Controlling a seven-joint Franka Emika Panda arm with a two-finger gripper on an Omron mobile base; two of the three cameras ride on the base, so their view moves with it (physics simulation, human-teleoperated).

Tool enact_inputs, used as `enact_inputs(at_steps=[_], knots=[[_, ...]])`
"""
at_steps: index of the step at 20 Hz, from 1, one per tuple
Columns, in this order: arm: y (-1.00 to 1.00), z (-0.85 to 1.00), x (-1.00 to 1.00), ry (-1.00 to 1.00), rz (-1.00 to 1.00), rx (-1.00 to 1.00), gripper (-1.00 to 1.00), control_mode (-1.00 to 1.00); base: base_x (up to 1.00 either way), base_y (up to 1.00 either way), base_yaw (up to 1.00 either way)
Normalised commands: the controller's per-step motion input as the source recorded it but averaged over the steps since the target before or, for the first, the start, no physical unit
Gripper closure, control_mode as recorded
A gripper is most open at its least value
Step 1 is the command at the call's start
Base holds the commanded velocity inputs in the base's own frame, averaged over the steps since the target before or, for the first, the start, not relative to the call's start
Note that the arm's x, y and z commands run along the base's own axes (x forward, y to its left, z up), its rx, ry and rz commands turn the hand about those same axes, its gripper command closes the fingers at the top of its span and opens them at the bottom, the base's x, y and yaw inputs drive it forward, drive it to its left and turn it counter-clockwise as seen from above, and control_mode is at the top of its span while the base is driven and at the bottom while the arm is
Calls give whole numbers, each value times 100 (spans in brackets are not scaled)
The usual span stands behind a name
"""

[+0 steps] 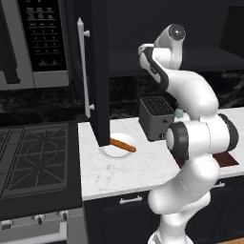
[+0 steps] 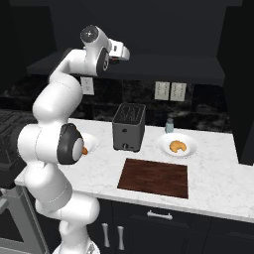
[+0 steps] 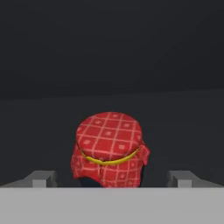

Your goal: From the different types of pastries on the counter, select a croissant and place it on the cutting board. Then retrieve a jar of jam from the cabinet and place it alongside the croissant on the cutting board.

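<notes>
Now I am reaching up into the open cabinet (image 1: pixel 97 71), my hand raised high above the counter (image 2: pixel 208 173), because the jar of jam (image 3: pixel 109 151) is sitting on the dark shelf inside. In the hand view the jar, with its red checked cloth cover tied by a yellow band, is standing upright straight ahead, and my fingers (image 3: pixel 41 178) are spread wide apart, one tip showing on either side of it, neither touching it. I judge I am lining up to close on it, so the jar needs to sit squarely between the tips before I squeeze. Oddly, the croissant (image 2: pixel 177 146) is lying on a white plate (image 2: pixel 163 144) behind the cutting board (image 2: pixel 155 177), and the board itself is bare, so that part of the task looks undone. The stick pastry (image 1: pixel 123 145) is resting on another plate beside the cabinet door. A dark toaster (image 2: pixel 129 126) is standing on the white marble counter, with the black stove (image 1: pixel 33 152) to its left and the microwave (image 1: pixel 33 43) above that.
</notes>
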Motion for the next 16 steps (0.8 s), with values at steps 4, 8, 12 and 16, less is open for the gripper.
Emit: enact_inputs(at_steps=[4, 8, 12, 16], knots=[[0, -6, 20, 5, 0, 0, -100, -100, 0, 0, 0], [0, -4, 25, 3, 0, 0, -100, -100, 0, 0, 0], [0, -6, 27, 1, 0, 0, -100, -100, 0, 0, 0], [0, -9, 30, 0, 0, 0, -100, -100, 0, 0, 0]])
